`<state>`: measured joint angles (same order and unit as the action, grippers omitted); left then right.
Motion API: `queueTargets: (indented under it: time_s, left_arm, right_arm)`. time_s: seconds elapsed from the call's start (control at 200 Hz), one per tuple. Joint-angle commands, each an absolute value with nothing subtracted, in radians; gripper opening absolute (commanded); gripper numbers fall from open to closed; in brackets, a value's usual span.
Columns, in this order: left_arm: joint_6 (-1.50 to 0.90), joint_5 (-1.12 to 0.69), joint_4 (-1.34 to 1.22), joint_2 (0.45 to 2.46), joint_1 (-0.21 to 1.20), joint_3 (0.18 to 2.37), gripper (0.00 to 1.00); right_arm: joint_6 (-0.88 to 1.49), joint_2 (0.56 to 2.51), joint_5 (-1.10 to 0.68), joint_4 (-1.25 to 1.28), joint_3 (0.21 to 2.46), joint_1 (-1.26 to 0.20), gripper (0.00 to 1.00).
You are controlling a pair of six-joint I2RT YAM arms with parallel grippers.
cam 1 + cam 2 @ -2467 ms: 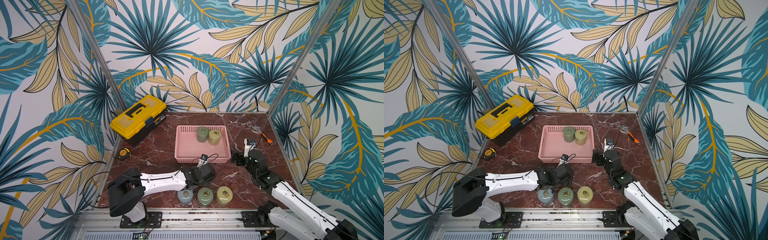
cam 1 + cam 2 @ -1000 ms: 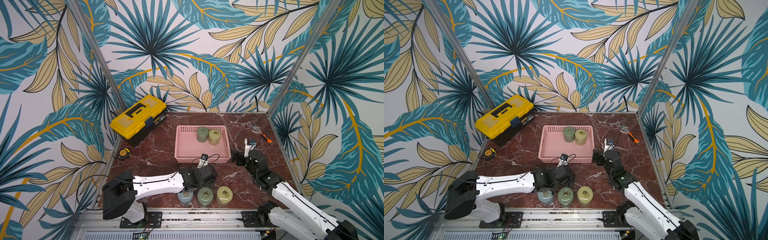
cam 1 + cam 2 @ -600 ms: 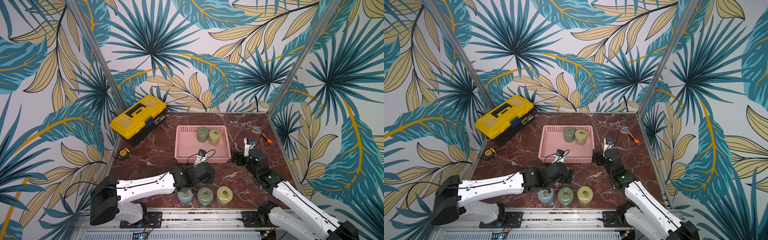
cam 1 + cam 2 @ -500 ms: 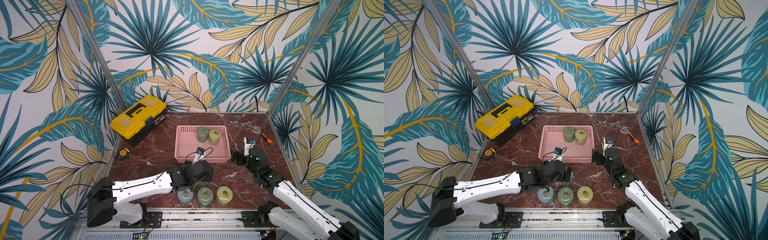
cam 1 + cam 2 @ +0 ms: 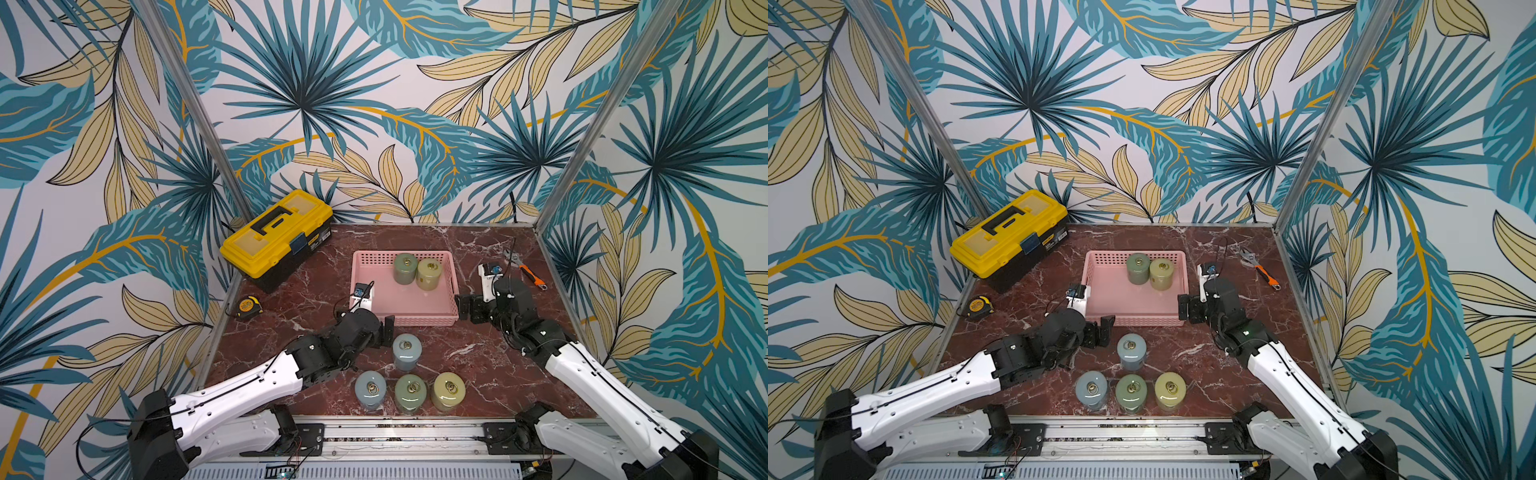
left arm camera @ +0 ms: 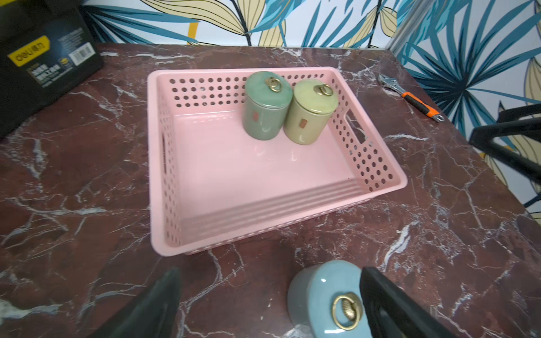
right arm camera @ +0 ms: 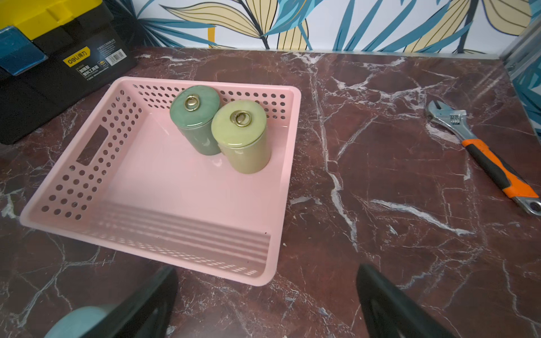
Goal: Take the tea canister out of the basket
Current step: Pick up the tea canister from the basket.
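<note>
Standing side by side in the far right corner of the basket [image 5: 415, 321], a green canister [image 5: 405, 268] and a yellow canister [image 5: 429, 273] are seen, while the left gripper [image 5: 1099, 329] is held spread near a blue canister [image 5: 407, 352] on the bench [image 5: 478, 249] and the right gripper [image 5: 469, 308] spread beside the basket.

Pink perforated basket [image 5: 399, 300] sits flat just ahead of my left gripper [image 5: 384, 332], right beside my right gripper [image 5: 468, 309]. At its far end from both I see a green canister [image 5: 405, 268] and a yellow canister [image 5: 429, 273], upright and touching. Blue canister [image 5: 407, 352] stands upright outside, just beside the left gripper.
</note>
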<state>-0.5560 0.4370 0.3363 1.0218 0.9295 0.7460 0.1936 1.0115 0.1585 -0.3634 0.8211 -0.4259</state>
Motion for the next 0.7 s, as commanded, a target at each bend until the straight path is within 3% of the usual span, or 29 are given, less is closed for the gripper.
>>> queueTargets:
  time_s: [0.0,0.381,0.696]
  left_arm:
    - [-0.48,0.389,0.233,0.947,0.867,0.664,1.0]
    - [-0.335,0.27,-0.006,0.786,0.673,0.436,1.0]
    - [-0.225,0.301,-0.101,0.745,0.622,0.336,1.0]
  right_arm:
    - [0.165,1.061,0.108,-0.464,0.889,-0.423,0.99]
    - [0.103,1.264,0.091,-0.611,1.11,-0.416,0.99]
    - [0.063,1.419,0.084,-0.621,1.211,-0.404,0.99]
